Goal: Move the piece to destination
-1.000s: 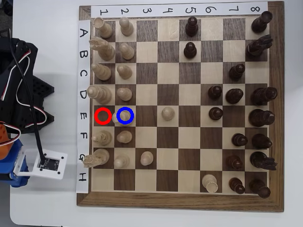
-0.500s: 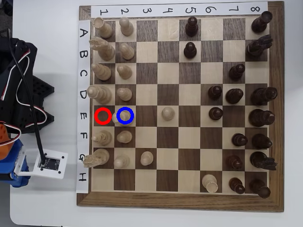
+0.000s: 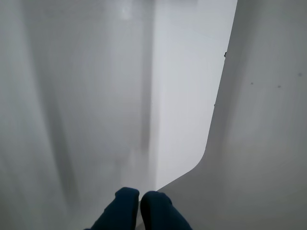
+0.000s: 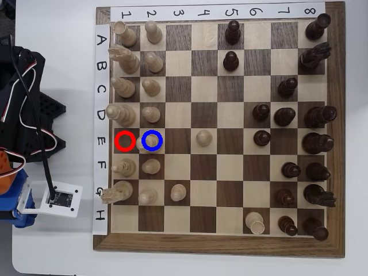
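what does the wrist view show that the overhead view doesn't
Only the wrist view shows the gripper's two dark blue fingertips: they sit side by side, shut on nothing, over a blank white surface with a rounded table corner.

Only the overhead view shows the chessboard, a cream piece standing in the blue ring, the empty red ring, and the arm's base parked to the left of the board.

Both share only the white table and parts of the gripper.

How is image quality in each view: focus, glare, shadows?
Wrist view: soft and low in contrast, only pale surfaces with broad grey shadow bands; the dark blue fingers are blurred at the bottom edge. Overhead view: sharp and evenly lit, the chessboard shows mild sheen, and pieces cast short shadows.
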